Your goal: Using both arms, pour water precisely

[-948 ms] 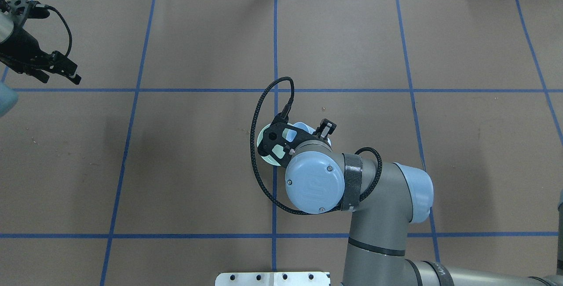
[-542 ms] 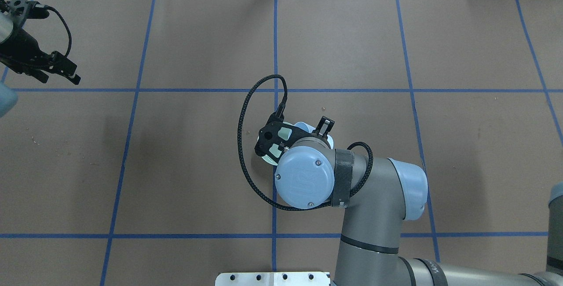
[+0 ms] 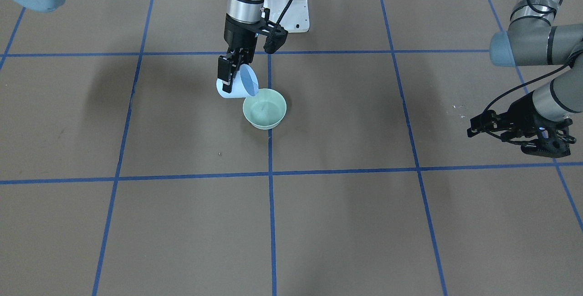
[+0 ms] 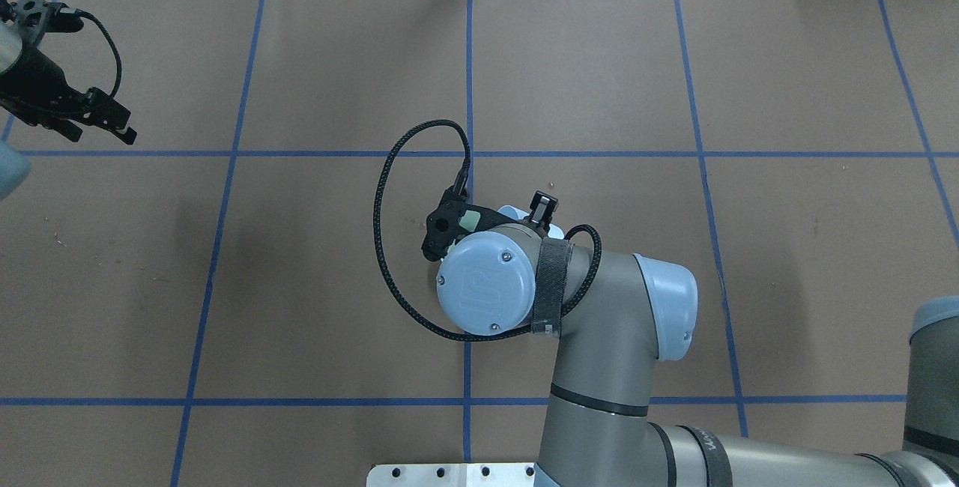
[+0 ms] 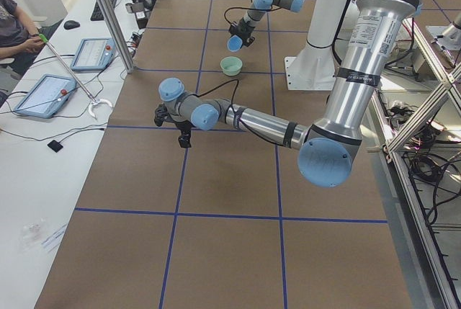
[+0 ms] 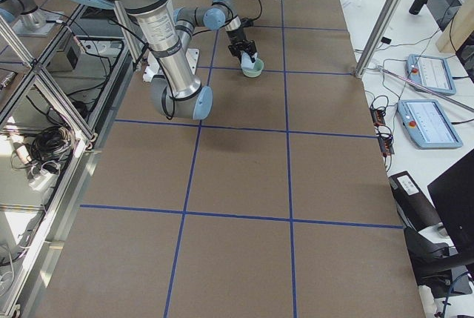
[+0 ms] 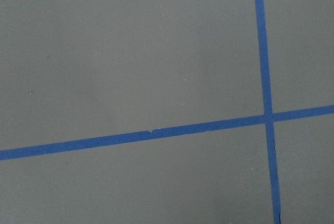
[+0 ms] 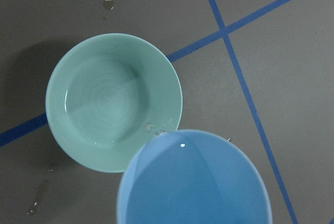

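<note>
Right gripper (image 3: 227, 76) has its fingers clamped across the wall of the blue cup (image 3: 241, 87). The cup is tipped hard over, its long axis slanting down and away from the fingers, mouth toward the green bowl (image 3: 266, 125). The bowl stands below the fingers, just past the cup's lip. In the wrist view the lip overhangs the bowl's near rim only, not its middle. The water (image 8: 104, 104) lies shallow in the bowl, and a thin dribble shows at the lip. A few droplets (image 8: 108, 4) lie on the table (image 3: 346, 223) beyond the bowl. Margin is slim, so any further tilt should carry the lip inward. Left gripper (image 3: 480, 128) hangs well apart over bare table; finger state unclear, possibly parted.
</note>
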Robot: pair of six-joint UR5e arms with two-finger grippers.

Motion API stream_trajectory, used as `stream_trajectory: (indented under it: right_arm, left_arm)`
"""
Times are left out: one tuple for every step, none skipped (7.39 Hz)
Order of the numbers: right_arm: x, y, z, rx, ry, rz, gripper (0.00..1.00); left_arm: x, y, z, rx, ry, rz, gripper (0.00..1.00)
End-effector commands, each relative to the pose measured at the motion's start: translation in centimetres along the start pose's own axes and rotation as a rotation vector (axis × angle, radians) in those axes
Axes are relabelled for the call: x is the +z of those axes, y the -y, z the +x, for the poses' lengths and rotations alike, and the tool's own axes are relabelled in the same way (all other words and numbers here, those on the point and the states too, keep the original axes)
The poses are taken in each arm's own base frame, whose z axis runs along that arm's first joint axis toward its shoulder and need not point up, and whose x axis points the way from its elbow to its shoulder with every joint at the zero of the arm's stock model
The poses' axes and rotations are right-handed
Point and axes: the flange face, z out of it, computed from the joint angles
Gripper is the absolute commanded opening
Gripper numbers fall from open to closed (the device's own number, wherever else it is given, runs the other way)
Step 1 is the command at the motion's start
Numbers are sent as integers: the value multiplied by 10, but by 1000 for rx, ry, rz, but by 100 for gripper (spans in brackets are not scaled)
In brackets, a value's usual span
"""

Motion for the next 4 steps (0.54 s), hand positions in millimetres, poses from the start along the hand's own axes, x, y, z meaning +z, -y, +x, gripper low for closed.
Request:
stream_trajectory:
  right_arm:
    - [1, 6, 0, -25, -8, -37, 7]
    - [6, 16, -4, -31, -12, -53, 7]
    - [8, 17, -5, -37, -14, -60, 7]
    - [9, 15, -5, -59, -19, -85, 7]
  left_arm:
    - [2, -4, -4, 5, 2, -3, 99]
    - [1, -4, -4, 7, 1, -2, 99]
    - [1, -4, -4, 7, 1, -2, 99]
    - [1, -4, -4, 7, 1, -2, 99]
